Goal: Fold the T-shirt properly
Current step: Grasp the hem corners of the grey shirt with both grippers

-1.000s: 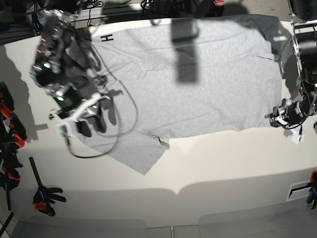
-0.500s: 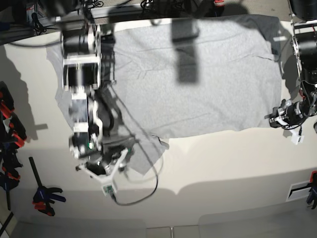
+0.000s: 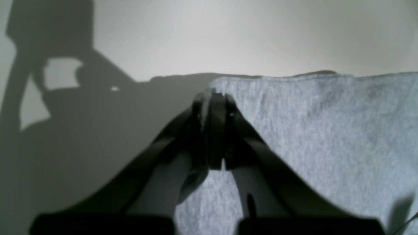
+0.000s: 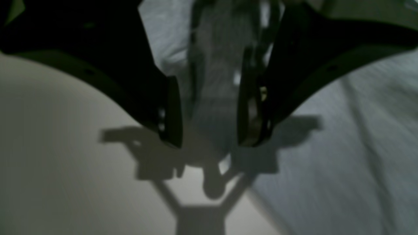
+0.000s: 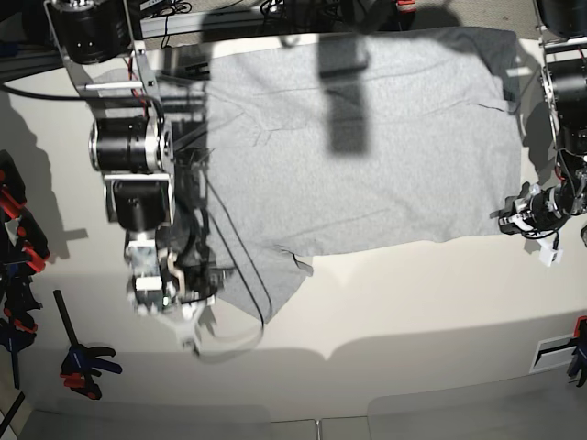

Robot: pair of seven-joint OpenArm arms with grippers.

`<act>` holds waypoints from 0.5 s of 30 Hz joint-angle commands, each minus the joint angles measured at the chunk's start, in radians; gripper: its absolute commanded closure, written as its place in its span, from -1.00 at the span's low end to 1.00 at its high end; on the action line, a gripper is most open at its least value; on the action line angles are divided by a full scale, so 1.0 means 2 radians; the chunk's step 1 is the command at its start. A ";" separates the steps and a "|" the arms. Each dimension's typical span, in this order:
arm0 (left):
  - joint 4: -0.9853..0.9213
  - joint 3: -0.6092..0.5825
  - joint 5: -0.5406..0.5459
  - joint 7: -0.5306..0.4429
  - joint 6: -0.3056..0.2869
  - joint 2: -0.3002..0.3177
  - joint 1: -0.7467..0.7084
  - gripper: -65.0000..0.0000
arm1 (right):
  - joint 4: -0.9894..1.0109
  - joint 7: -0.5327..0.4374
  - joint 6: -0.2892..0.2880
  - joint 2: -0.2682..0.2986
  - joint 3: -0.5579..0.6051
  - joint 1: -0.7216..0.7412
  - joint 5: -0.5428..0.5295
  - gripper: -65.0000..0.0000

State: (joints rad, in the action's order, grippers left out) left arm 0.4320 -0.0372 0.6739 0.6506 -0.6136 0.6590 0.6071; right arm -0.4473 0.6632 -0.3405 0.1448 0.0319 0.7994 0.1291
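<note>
We see the T-shirt (image 5: 367, 156) lying spread flat on the white tabletop (image 5: 413, 312), plain grey side up, with one sleeve pointing to the near left in the base view. Our left hand (image 3: 212, 130) sits at the right edge of that view, at a corner of the hem. Its jaws are pressed together, and in the left wrist view they pinch the edge of the grey cloth. Our right hand (image 4: 209, 130) is over the sleeve on the other side. Its jaws stand well apart and hold nothing; between them we see grey cloth and bare tabletop below. Some clamps (image 5: 83, 362) lie at the far left.
</note>
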 commanded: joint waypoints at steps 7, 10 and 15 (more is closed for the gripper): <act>0.007 0.002 0.006 -0.011 -0.004 0.010 0.013 1.00 | -0.003 -0.014 -0.001 0.023 0.000 -0.001 -0.001 0.18; 0.007 0.002 0.006 -0.012 -0.004 0.010 0.014 1.00 | -0.002 -0.014 -0.015 0.027 0.000 -0.012 -0.004 0.18; 0.007 0.002 0.006 -0.011 -0.004 0.010 0.014 1.00 | -0.002 -0.014 -0.050 0.027 0.000 -0.030 -0.038 0.19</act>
State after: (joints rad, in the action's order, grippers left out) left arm 0.4320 -0.0372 0.6731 0.6506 -0.6136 0.6575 0.6064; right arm -0.4526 0.5957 -0.4129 0.1997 0.0307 0.7303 0.0463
